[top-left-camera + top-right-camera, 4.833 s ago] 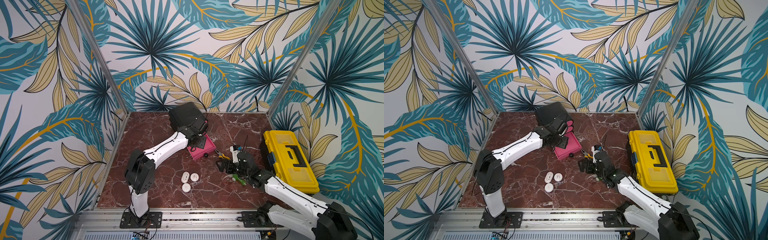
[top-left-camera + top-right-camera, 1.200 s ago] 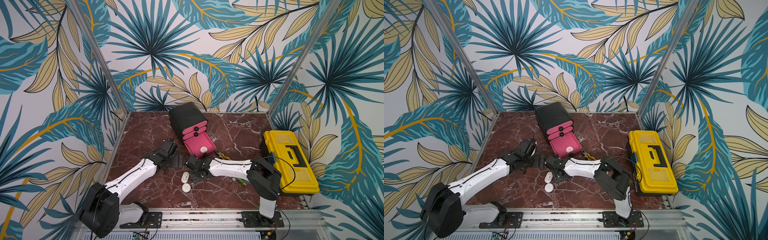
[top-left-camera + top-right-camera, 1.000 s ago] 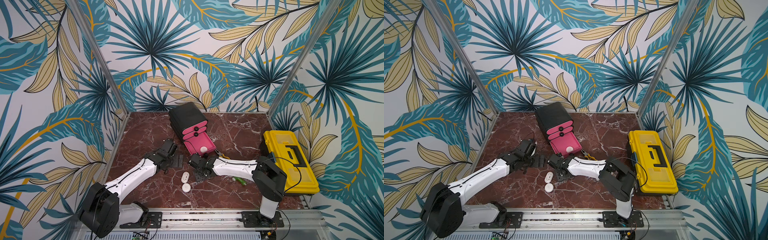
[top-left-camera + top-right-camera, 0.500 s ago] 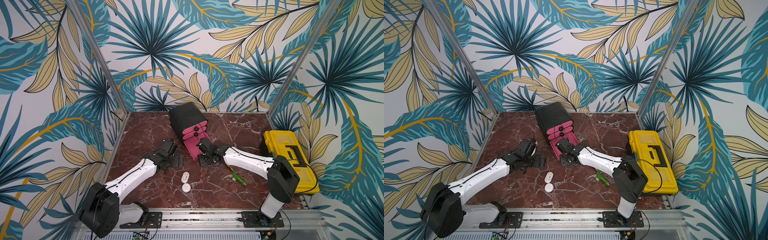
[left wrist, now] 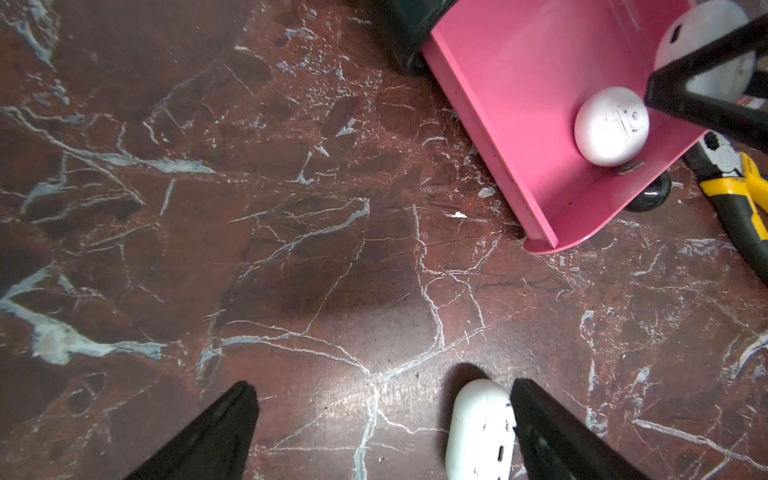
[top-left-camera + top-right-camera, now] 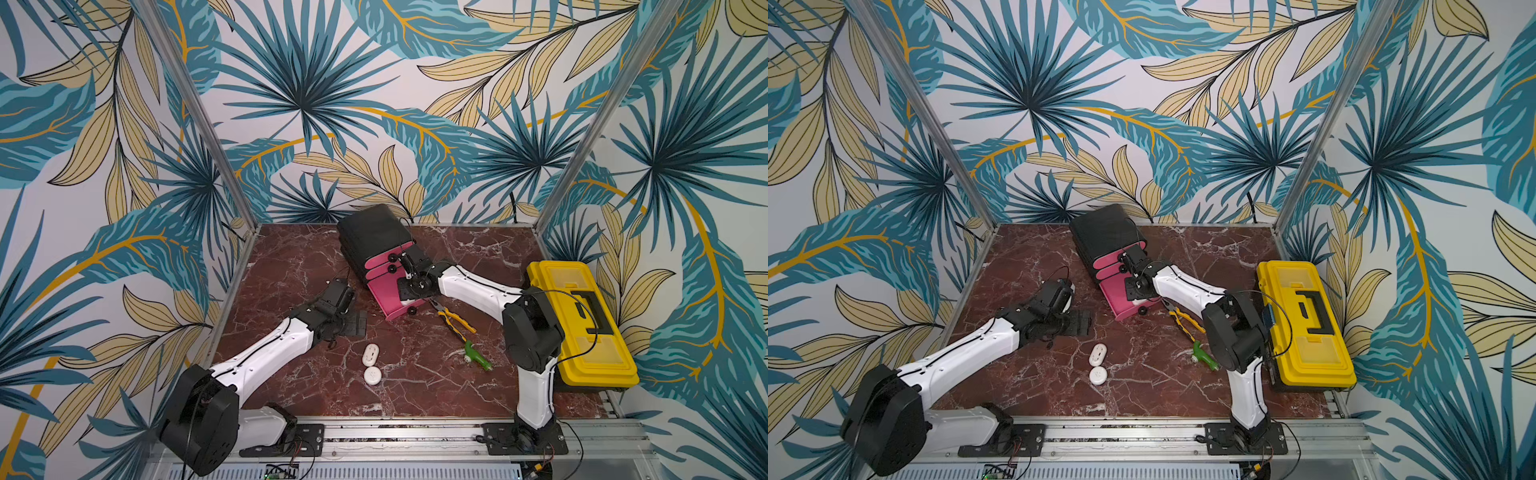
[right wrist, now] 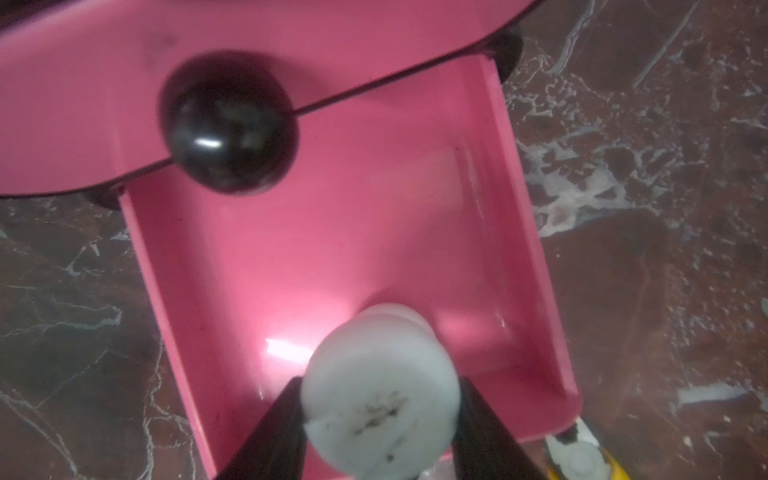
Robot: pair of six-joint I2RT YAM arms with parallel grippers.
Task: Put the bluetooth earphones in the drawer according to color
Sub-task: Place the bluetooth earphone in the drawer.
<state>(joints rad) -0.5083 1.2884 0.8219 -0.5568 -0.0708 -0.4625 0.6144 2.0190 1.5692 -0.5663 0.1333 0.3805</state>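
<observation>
Looking down, the right wrist view shows what both top views hide: the right hand (image 7: 379, 415) pinching a scuffed white pebble-shaped earphone case (image 7: 374, 365) above the pulled-out bottom pink drawer (image 6: 388, 297) of the small black cabinet (image 6: 374, 232). The left wrist view adds a second white case (image 5: 611, 126) lying inside that drawer. It also shows the left hand (image 5: 382, 388) spread wide, with an oblong white case (image 5: 478, 432) just beside one finger on the red marble tabletop (image 6: 415, 395). A second ago the right hand was down among the cases. Three lay there earlier; now only the oblong one and a round white case (image 6: 372, 375) do.

Even light; right wrist view blurred; glare on drawer (image 7: 332, 249).
</observation>
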